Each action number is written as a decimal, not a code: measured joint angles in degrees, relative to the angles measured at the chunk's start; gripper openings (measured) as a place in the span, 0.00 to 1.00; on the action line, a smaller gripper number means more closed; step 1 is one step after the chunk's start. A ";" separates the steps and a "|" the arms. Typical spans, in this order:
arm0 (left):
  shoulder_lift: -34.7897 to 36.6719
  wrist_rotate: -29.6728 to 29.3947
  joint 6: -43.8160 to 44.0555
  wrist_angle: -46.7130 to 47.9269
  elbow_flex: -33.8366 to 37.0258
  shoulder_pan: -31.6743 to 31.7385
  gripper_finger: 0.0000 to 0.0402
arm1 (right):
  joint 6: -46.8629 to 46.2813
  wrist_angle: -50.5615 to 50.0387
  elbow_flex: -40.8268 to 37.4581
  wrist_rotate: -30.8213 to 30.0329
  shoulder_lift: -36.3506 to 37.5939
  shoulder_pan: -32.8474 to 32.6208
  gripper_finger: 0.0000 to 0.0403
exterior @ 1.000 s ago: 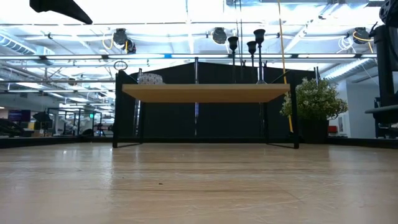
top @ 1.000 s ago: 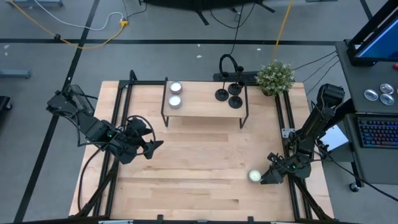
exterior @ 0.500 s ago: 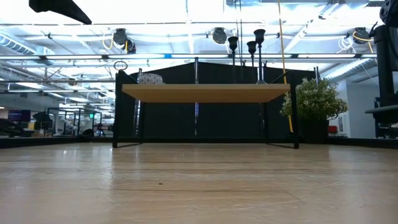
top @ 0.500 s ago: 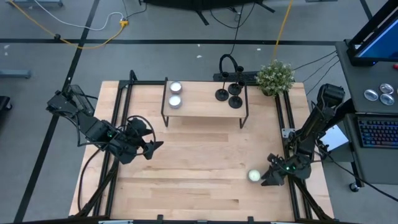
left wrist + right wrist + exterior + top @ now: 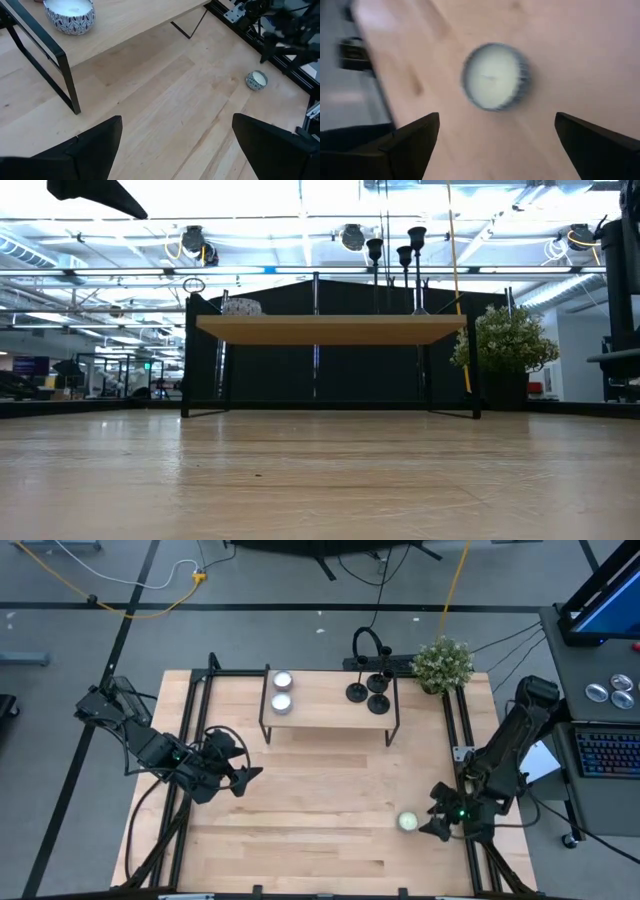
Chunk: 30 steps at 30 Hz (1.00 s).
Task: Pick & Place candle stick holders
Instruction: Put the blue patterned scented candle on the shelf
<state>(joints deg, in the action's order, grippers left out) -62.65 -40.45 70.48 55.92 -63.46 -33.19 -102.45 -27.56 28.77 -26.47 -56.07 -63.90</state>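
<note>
**Holders on the shelf, both claws away from them**

Candle stick holders (image 5: 368, 694) stand together on the right end of the small raised shelf (image 5: 330, 716) at the far side of the table (image 5: 300, 840), stems upright as the low view shows. Two white candle tins (image 5: 281, 692) sit on the shelf's left end.

The right gripper (image 5: 432, 823) is down near the table's right edge, fingers spread wide and holding nothing, just beside a loose candle tin (image 5: 496, 76) lying on the wood. The left gripper (image 5: 248, 778) hovers over the left-middle of the table, also wide open and empty.

From either claw the holders lie toward the far side and up on the shelf. Judging by the high view, the two arms are about equally far off; the holders sit on the right arm's side
</note>
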 joint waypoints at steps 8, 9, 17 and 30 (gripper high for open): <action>0.00 0.00 -0.83 0.02 0.00 0.00 0.93 | 10.01 -10.26 8.85 5.96 -0.44 7.88 0.97; 0.00 0.00 -0.83 0.02 0.00 0.00 0.93 | 11.51 -9.97 9.08 7.43 -0.65 8.97 0.97; 0.00 0.02 -0.81 0.02 0.00 0.00 0.96 | 11.19 -12.27 9.12 6.85 -1.20 12.97 0.97; 0.00 0.00 -2.29 0.02 0.00 0.00 0.95 | 16.06 -8.67 9.10 6.85 -0.85 13.54 0.97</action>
<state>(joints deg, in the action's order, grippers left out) -62.65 -40.45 68.18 55.94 -63.46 -33.19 -86.40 -36.23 37.87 -19.62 -56.93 -50.36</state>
